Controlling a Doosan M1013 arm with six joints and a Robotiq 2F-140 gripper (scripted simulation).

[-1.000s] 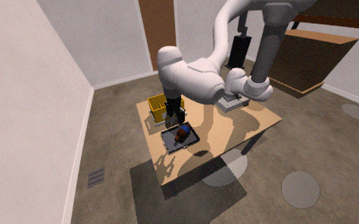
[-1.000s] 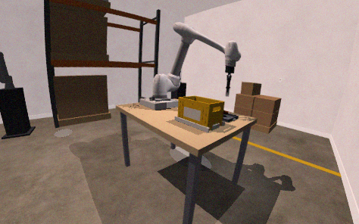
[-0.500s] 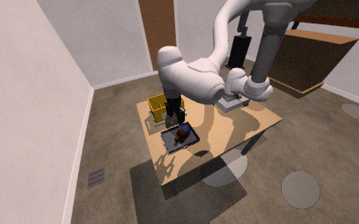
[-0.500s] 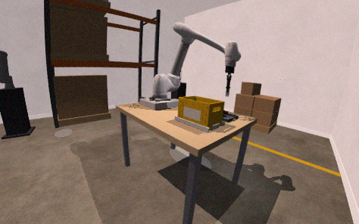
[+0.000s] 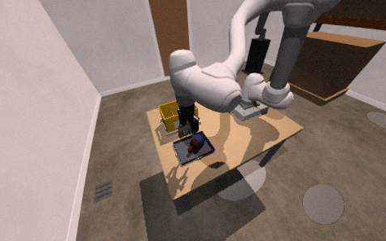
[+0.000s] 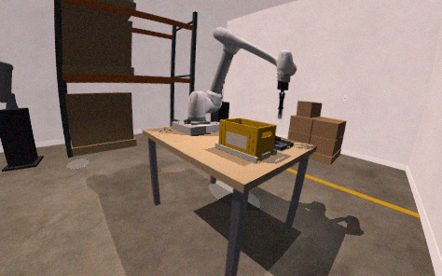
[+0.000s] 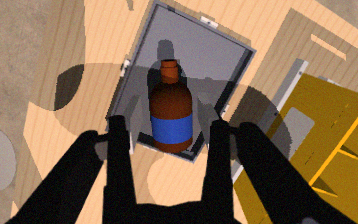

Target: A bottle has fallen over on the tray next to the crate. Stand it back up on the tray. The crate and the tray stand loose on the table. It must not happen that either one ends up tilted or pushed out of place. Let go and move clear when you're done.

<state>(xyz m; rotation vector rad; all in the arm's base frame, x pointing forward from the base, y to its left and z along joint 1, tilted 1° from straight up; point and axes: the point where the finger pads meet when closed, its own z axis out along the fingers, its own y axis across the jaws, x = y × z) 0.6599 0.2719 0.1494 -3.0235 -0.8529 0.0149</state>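
Note:
A brown bottle (image 5: 195, 143) (image 7: 171, 109) with a blue label lies on its side on the dark grey tray (image 5: 181, 151) (image 7: 200, 50), its neck pointing away from the crate. My gripper (image 5: 188, 126) (image 6: 280, 112) (image 7: 169, 106) hangs high above the bottle, fingers open to either side of the bottle's base in the wrist view, holding nothing. In the exterior view the tray (image 6: 284, 144) shows only partly behind the crate and the bottle is hidden.
A yellow crate (image 5: 168, 112) (image 6: 246, 136) (image 7: 330, 150) stands on a grey base next to the tray on the wooden table (image 5: 243, 138) (image 6: 200, 151). The arm's base (image 5: 249, 110) (image 6: 192, 126) is on the table's far side. Stacked cardboard boxes (image 6: 318, 131) and a shelf rack (image 6: 116, 70) stand around.

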